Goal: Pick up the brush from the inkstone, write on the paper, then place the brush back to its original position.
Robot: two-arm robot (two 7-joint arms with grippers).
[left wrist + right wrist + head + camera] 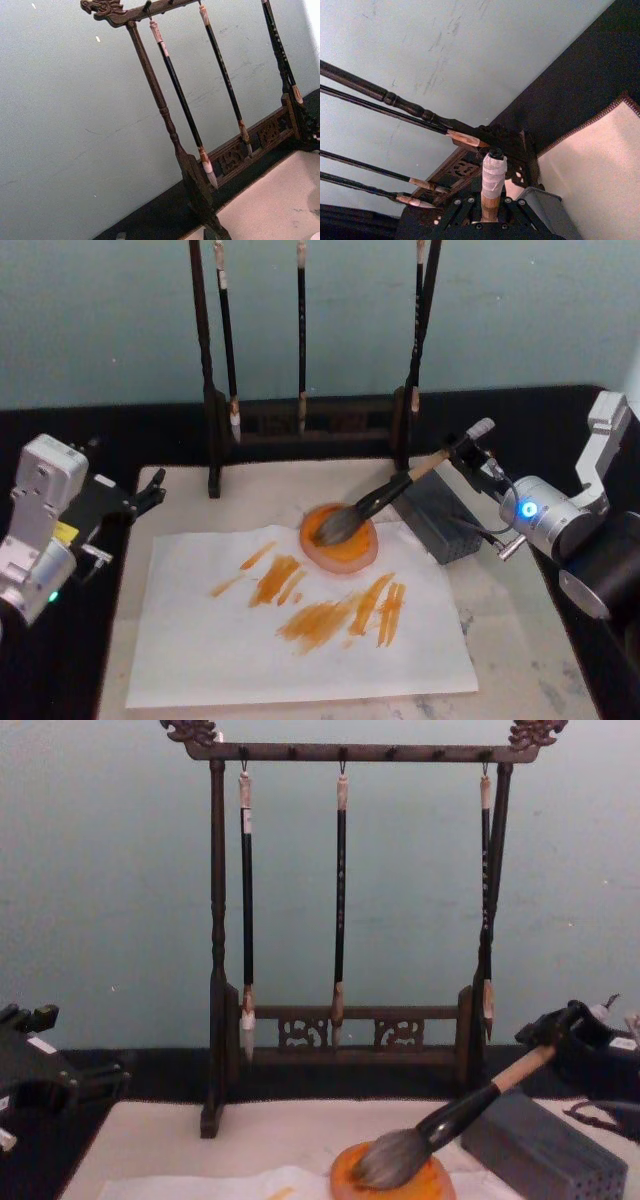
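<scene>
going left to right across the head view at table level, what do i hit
left gripper, parked → orange dish with the brush head resting in it → right gripper, jaws on the brush's handle end

A dark carved wooden brush rack [290, 752] stands upright at the back edge of an off-white felt mat [270, 490], before a pale teal wall [100, 870]; three thin dark-handled brushes [340, 900] hang from its top rail, tips down, well apart from one another. A grey perforated block [440, 525] lies on the mat's right side, near the rack's right post; black cloth [120, 425] surrounds the mat.
</scene>
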